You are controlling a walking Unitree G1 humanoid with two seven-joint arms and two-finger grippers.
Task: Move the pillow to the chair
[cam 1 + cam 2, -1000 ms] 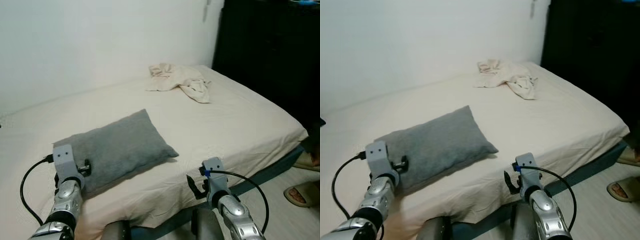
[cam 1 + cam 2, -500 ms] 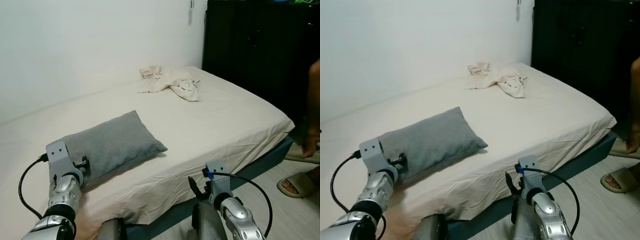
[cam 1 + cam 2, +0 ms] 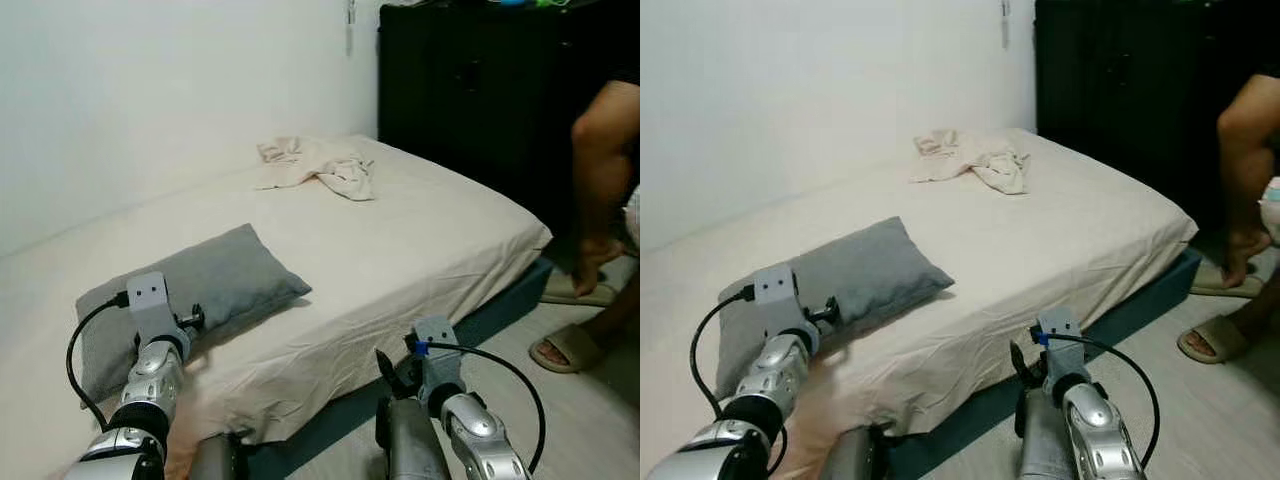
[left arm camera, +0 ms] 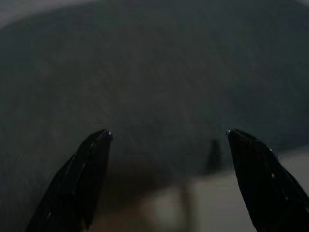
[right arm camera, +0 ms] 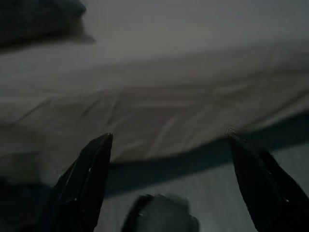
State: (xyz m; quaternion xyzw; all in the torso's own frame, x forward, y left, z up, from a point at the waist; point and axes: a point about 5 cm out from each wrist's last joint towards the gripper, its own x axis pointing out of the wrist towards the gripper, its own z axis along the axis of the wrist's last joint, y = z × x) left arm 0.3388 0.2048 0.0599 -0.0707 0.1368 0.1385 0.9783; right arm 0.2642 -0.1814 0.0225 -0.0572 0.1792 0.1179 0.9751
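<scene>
A grey pillow lies on the near left part of the bed. My left gripper is at the pillow's near edge. In the left wrist view it is open, its two fingers spread wide with the grey pillow fabric close in front of them. My right gripper hangs low beside the bed's front edge. It is open, facing the hanging sheet and the dark bed base, with nothing between its fingers.
A crumpled cream cloth lies at the far end of the bed. A black wardrobe stands at the back right. A person's leg and sandals are on the floor at the right.
The camera has swung, so the bed and pillow sit further left in the picture. A person's leg has come further into view on the right. Both grippers stay open.
</scene>
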